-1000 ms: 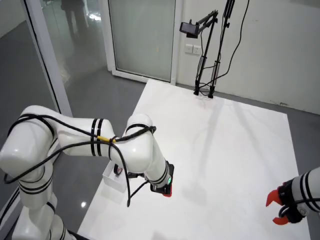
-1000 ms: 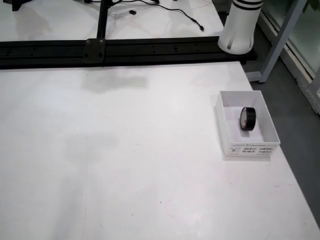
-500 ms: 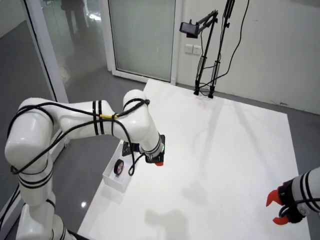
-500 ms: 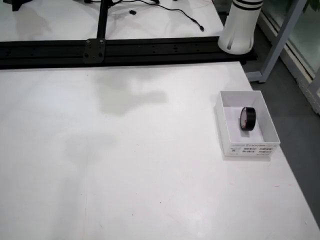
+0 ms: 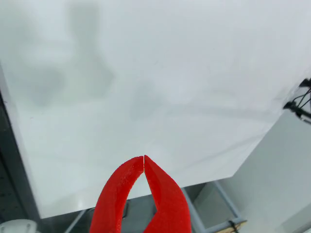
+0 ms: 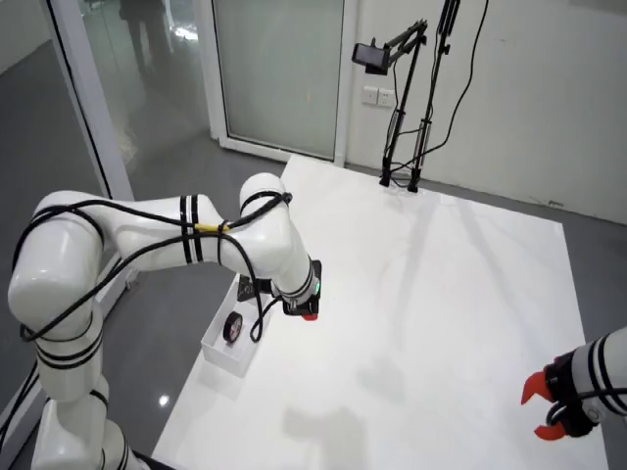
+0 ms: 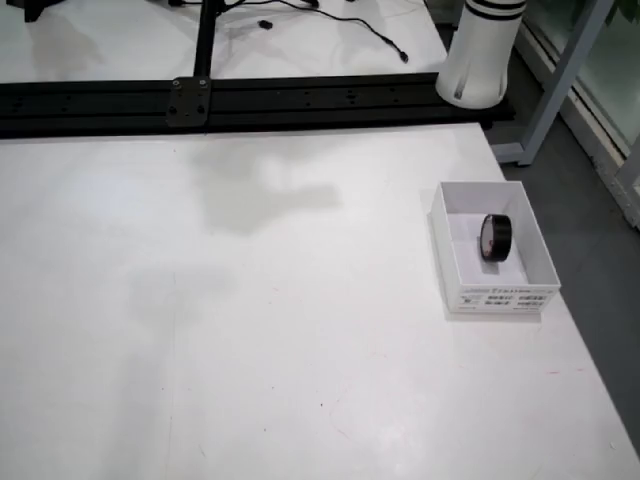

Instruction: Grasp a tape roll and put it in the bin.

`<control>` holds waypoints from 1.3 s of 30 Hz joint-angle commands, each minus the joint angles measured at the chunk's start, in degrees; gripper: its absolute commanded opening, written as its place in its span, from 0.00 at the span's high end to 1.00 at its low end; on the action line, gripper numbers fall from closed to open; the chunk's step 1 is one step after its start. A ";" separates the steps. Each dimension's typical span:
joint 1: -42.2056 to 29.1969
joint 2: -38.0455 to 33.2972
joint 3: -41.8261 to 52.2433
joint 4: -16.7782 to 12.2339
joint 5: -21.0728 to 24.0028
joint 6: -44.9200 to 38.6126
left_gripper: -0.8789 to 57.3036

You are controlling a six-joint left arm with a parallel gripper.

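Observation:
A black tape roll point(image 7: 495, 240) stands on its edge inside the white bin point(image 7: 497, 297) at the right side of the table in the view from above. In the side view the tape roll point(image 6: 233, 328) lies in the bin point(image 6: 220, 358) at the table's left edge. My gripper point(image 6: 309, 314) hangs just right of the bin, above the table. The view that rides on the gripper shows my red fingers meeting at their tips, so the gripper point(image 5: 144, 158) is shut with nothing in it. The view from above does not show the gripper.
A second arm's red gripper point(image 6: 545, 409) sits still at the lower right of the side view. A camera stand point(image 6: 402, 98) with cables rises at the table's far edge. A black rail point(image 7: 250, 95) and the arm's base point(image 7: 485, 50) border the table point(image 7: 250, 300).

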 commanded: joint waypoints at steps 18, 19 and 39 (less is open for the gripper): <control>-3.41 0.16 0.12 0.22 0.12 0.00 0.99; -2.35 0.16 0.12 0.22 0.12 0.00 0.99; 1.07 -0.11 0.12 0.48 0.12 0.00 0.99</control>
